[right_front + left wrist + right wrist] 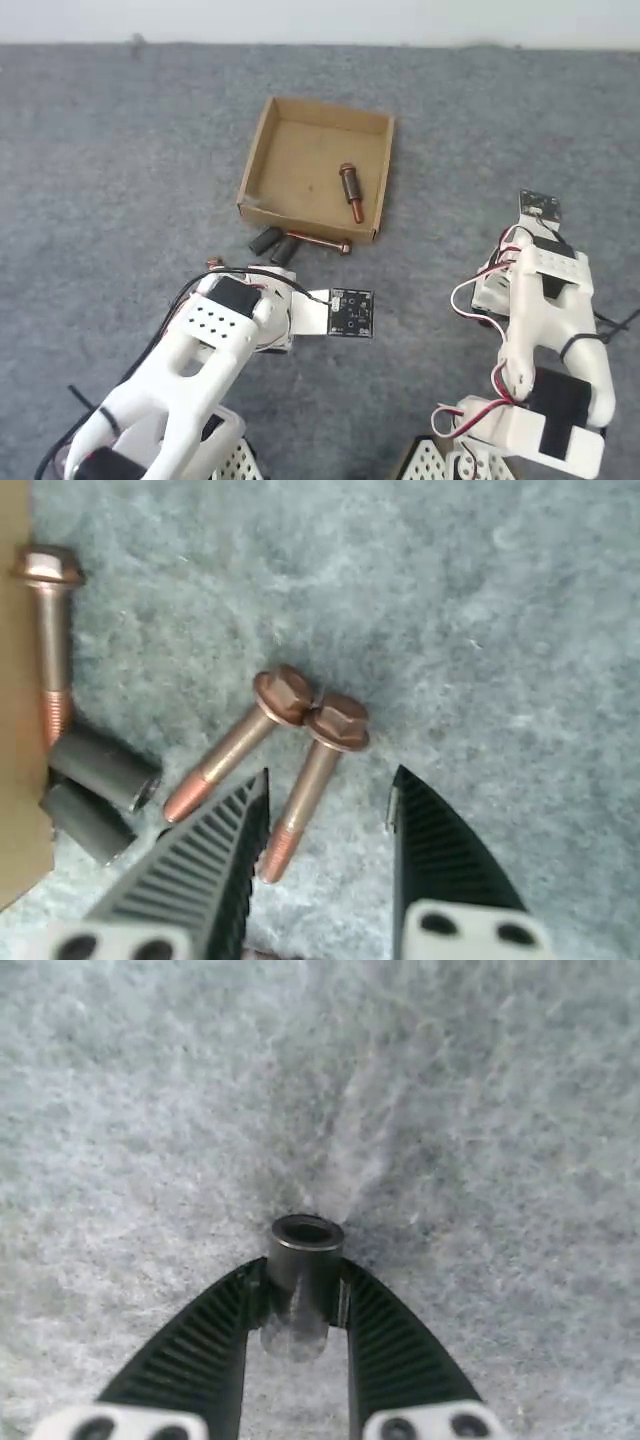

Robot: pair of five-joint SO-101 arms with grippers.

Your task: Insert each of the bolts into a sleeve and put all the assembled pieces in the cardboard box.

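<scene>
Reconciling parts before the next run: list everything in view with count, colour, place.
box: one, brown cardboard, middle of the carpet, beyond the arms.
assembled piece: one, copper bolt in a dark sleeve, inside the box.
loose bolts: three, copper, on the carpet; one beside the box wall, two with heads touching.
loose sleeves: two, dark grey, side by side near the box wall.
held sleeve: one, dark grey, in the right tool.
carpet: one, grey, under everything.
left tool: one, black, open over the two touching bolts.
right tool: one, black, shut on the held sleeve.
</scene>
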